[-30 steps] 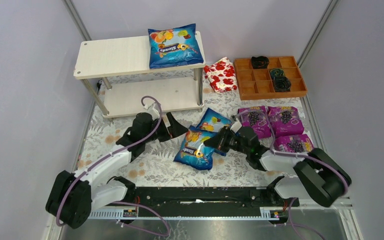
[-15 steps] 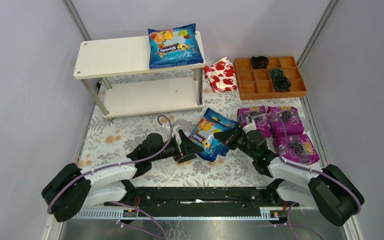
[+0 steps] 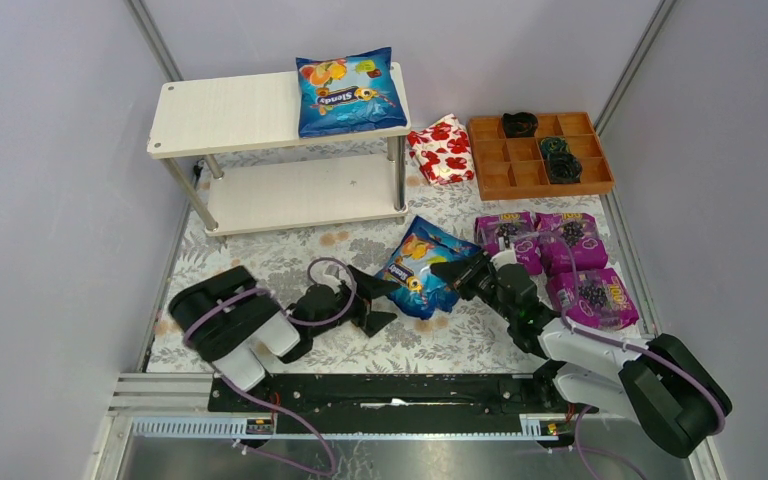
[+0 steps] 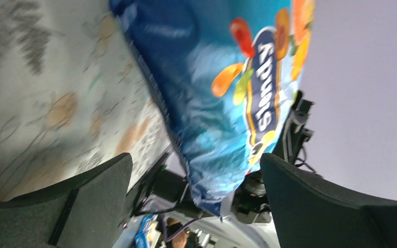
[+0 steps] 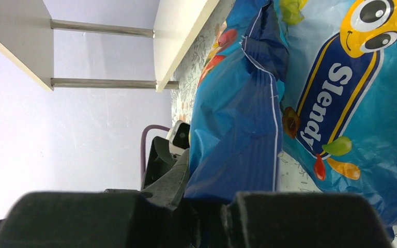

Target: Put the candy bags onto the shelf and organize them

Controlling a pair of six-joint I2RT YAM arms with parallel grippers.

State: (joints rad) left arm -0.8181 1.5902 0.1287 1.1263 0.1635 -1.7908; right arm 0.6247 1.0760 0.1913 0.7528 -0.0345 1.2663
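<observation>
Far left, low two-tier shelf [image 3: 220,115] of pale cream boards on thin metal legs, top tier carrying one shelf bag [image 3: 350,92] at its right end: glossy blue pillow pack with orange and yellow candy pictures and "Slendy" lettering. Nearer, left gripper [image 3: 378,302] low over the leaf-patterned tablecloth [image 3: 290,265], jaws spread wide, gripping nothing, aimed at the held bag [image 5: 238,119] just to its right. Held bag blue like the first, tipped up on edge, its right border pinched between the closed-down fingers of the right gripper [image 3: 457,272]. Beside it, flat bag [image 5: 351,103], third blue one, face up on the cloth. Farther back, one red-and-white floral packet [image 3: 442,148] just beside one brown compartmented tray [image 3: 495,165], dark items in three cells, too small to identify. Far right, three magenta bags [image 3: 572,238] with dark fruit pictures, two side by side, one nearer, all on the cloth. Totals: three blue, three magenta, only one bag on the shelf
</observation>
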